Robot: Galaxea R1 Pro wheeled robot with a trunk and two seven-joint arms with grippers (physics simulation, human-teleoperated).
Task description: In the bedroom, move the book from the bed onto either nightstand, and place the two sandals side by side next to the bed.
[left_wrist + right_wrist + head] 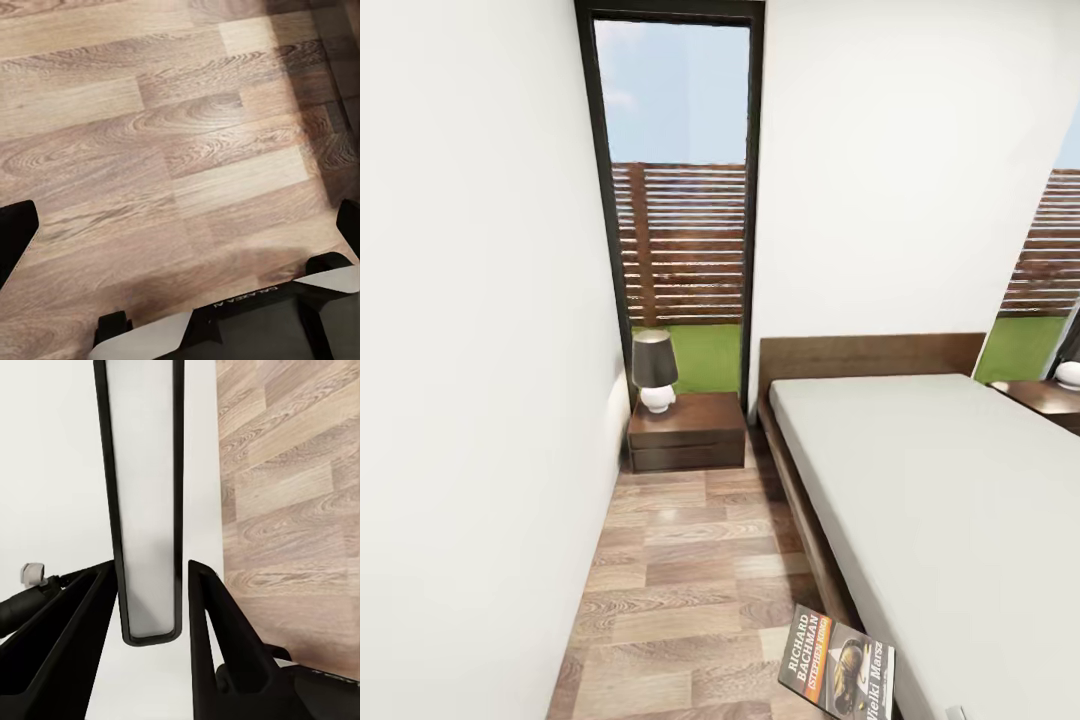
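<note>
Book [838, 665] sits at 5 o'clock in the head view. It is tilted, cover up with "RICHARD BACHMAN" readable, and lies over the floor [680, 580] just beside the near corner of the bed [940, 500]. It is off the mattress and well apart from the nightstand [688, 430].

Right tool [150, 570]: in the right wrist view its two dark fingers flank a thin slab with dark edges and a pale face. That looks like the book [146, 472] seen edge-on. Both fingers are pressed to its sides, so I read it as clenched on the book.

Left tool [180, 225]: fingertips [16, 232] sit far apart at the picture's edges with bare wood planks [172, 135] between them. It is released and holds nothing.

Room layout in the head view:
- Nightstand at 12 o'clock against the far wall, carrying a lamp [655, 370] with a dark shade and white base.
- Tall dark-framed window [675, 200] directly behind it, with a slatted fence [680, 245] and grass outside.
- White wall [470, 350] runs along 9 o'clock.
- Bed fills 2 to 4 o'clock, with its dark headboard [870, 355] at the far wall.
- Second nightstand [1050, 398] at 3 o'clock on the far side of the bed, with a white lamp base [1070, 375] on it.
</note>
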